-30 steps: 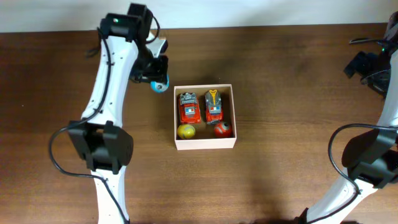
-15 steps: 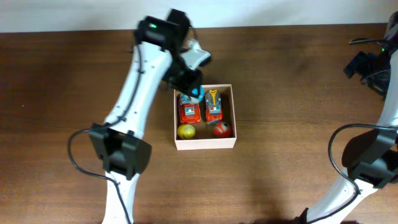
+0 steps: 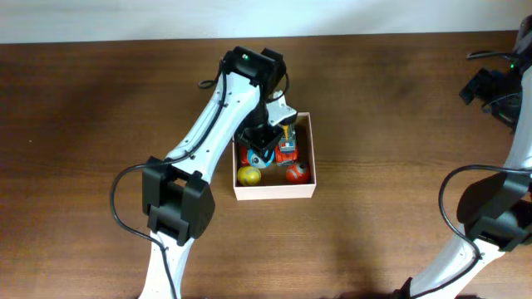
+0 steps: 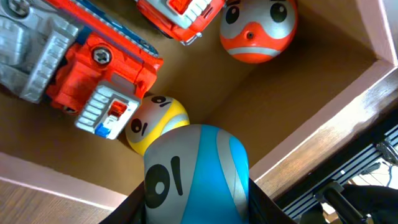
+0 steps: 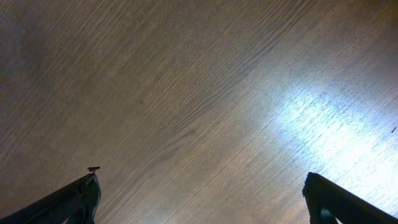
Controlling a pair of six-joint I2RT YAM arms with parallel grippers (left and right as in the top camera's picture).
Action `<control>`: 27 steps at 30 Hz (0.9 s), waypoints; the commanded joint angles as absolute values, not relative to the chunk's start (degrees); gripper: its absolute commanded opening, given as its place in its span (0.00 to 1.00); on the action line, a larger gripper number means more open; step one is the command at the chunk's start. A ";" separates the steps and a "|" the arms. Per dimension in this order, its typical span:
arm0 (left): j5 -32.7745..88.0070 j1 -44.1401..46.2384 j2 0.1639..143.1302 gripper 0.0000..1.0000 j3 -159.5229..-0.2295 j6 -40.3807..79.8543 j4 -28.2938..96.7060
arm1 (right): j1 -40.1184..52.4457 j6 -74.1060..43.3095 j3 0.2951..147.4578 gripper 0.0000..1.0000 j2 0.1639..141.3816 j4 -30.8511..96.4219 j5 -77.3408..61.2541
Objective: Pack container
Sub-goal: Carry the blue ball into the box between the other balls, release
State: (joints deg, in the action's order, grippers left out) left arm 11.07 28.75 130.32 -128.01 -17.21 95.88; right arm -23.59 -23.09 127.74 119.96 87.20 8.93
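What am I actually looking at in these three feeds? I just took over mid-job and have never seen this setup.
Two white robot arms work at a brown wooden table. The overhead view looks straight down on both arms. The other two views come from a camera on each wrist, looking past that arm's own gripper. The left gripper hangs over the container, a shallow cream box, and is shut on a blue ball with an eye printed on it. Inside the box lie two red toy trucks, a yellow ball and an orange ball; the left wrist view shows them up close. The right gripper is open and holds nothing, and its camera sees only bare wood.
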 commanded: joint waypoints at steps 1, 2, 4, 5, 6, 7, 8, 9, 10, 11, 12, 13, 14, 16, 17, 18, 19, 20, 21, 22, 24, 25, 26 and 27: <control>12.49 28.91 130.50 0.34 -127.44 -18.87 95.57 | -23.64 -22.92 128.81 0.99 118.37 87.24 9.04; 12.80 29.02 130.50 0.34 -127.44 -19.00 95.55 | -23.64 -22.92 128.81 0.99 118.37 87.24 9.04; 12.84 29.34 130.50 0.35 -127.44 -19.00 95.39 | -23.64 -22.92 128.81 0.99 118.37 87.24 9.04; 12.84 29.56 130.50 0.35 -127.44 -19.00 95.35 | -23.64 -22.92 128.81 0.99 118.37 87.24 9.04; 12.82 29.87 130.50 0.35 -127.44 -19.00 95.35 | -23.64 -22.92 128.81 0.99 118.37 87.24 9.04; 12.80 30.50 130.50 0.36 -127.44 -19.00 95.35 | -23.64 -22.92 128.81 0.99 118.37 87.24 9.04; 12.73 30.81 130.50 0.40 -127.44 -19.00 95.37 | -23.64 -22.92 128.81 0.99 118.37 87.24 9.04; 12.56 31.11 130.50 0.42 -127.44 -19.03 95.39 | -23.64 -22.92 128.81 0.99 118.37 87.24 9.04; 12.36 31.33 130.50 0.48 -127.44 -19.00 95.42 | -23.64 -22.92 128.81 0.99 118.37 87.24 9.04; 12.16 31.46 130.50 0.53 -127.44 -19.03 95.42 | -23.64 -22.92 128.81 0.99 118.37 87.24 9.04; 12.10 31.53 130.50 0.66 -127.44 -19.03 95.42 | -23.64 -22.92 128.81 0.99 118.37 87.24 9.04; 12.12 31.51 130.50 0.72 -127.44 -19.03 95.42 | -23.64 -22.92 128.81 0.99 118.37 87.24 9.04; 12.10 31.51 130.50 0.75 -127.44 -19.03 95.42 | -23.64 -22.92 128.81 0.99 118.37 87.24 9.04; 11.92 31.51 130.50 0.77 -127.44 -19.03 95.44 | -23.64 -22.92 128.81 0.99 118.37 87.24 9.04; 11.92 31.51 130.50 0.77 -127.44 -19.03 95.44 | -23.66 -22.92 128.81 0.99 118.37 87.24 9.04; 11.92 31.51 130.50 0.77 -127.44 -19.03 95.44 | -23.64 -22.92 128.81 0.99 118.37 87.24 9.04; 11.92 31.51 130.50 0.77 -127.44 -19.03 95.44 | -23.64 -22.92 128.81 0.99 118.37 87.24 9.04; 11.90 31.51 130.50 0.77 -127.44 -19.03 95.44 | -23.64 -22.92 128.81 0.99 118.37 87.24 9.04; 11.79 31.51 130.50 0.77 -127.42 -19.03 95.44 | -23.64 -22.92 128.81 0.99 118.37 87.24 9.04; 11.51 31.51 130.50 0.77 -127.44 -19.00 95.44 | -23.64 -22.92 128.81 0.99 118.37 87.24 9.04; 11.07 31.51 130.50 0.77 -127.44 -19.00 95.44 | -23.64 -22.92 128.81 0.99 118.37 87.24 9.04; 11.05 31.51 130.50 0.77 -127.44 -19.03 95.42 | -23.64 -22.92 128.81 0.99 118.37 87.24 9.04; 11.05 31.51 130.50 0.77 -127.44 -19.03 95.37 | -23.64 -22.92 128.81 0.99 118.37 87.24 9.04; 11.05 31.51 130.50 0.77 -127.44 -19.03 95.20 | -23.64 -22.92 128.81 0.99 118.37 87.24 9.04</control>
